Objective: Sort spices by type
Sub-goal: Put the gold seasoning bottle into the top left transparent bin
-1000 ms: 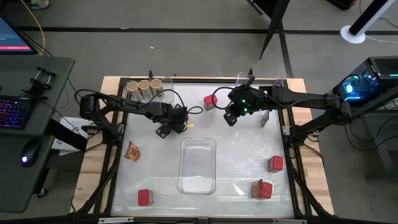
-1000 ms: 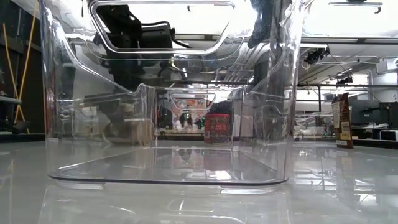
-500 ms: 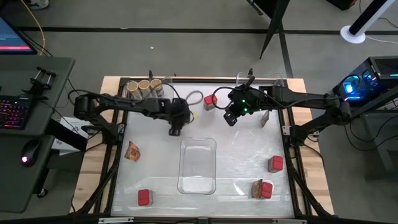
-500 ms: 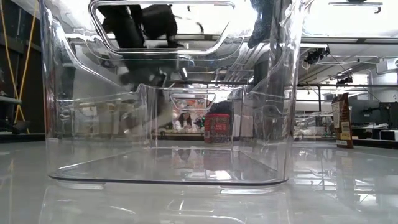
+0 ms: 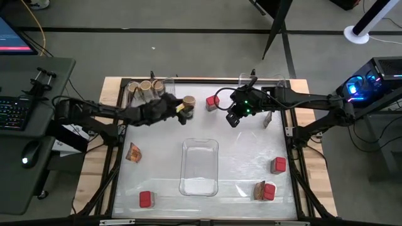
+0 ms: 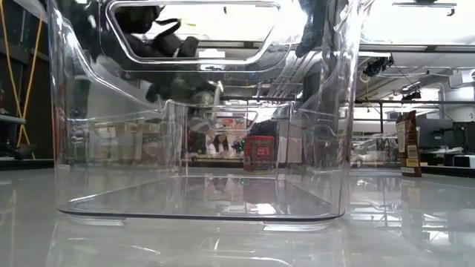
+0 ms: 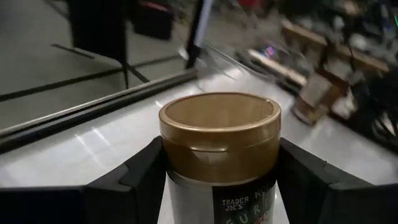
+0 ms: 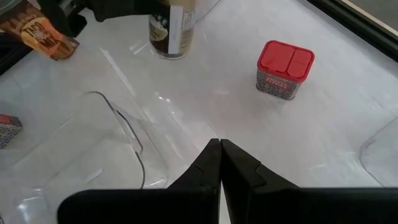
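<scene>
My left gripper (image 5: 181, 107) is shut on a round jar with a tan lid (image 5: 188, 102), near the table's far edge, left of a red boxy container (image 5: 211, 102). In the left wrist view the jar (image 7: 219, 140) fills the space between my fingers. My right gripper (image 5: 233, 117) hovers shut just right of the red container (image 8: 285, 68) and touches nothing. Three more jars (image 5: 145, 86) lie in a clear tray at the far left corner. Foil packets (image 5: 133, 151) (image 5: 260, 188) and red containers (image 5: 146, 199) (image 5: 278, 165) lie scattered nearer. My left gripper pinches the jar between its two fingers (image 7: 146, 171), one on each side of the jar's upper body just below the lid (image 7: 219, 121). The fingers come in roughly level from the table's left. The jar is upright, lid up (image 8: 173, 31); whether its base touches the table I cannot tell.
A clear empty tray (image 5: 200, 166) sits mid-table and fills the low view (image 6: 200, 111). Another clear tray (image 5: 271, 85) stands at the far right corner, with a brown packet (image 5: 267, 118) beside it. Bare table lies between the centre tray and the scattered items.
My left gripper has swung from mid-table toward the far edge and a little right, turning as it went, carrying the jar. The jar has turned upright, with its lid now facing up beside the red container. My right gripper has kept still.
</scene>
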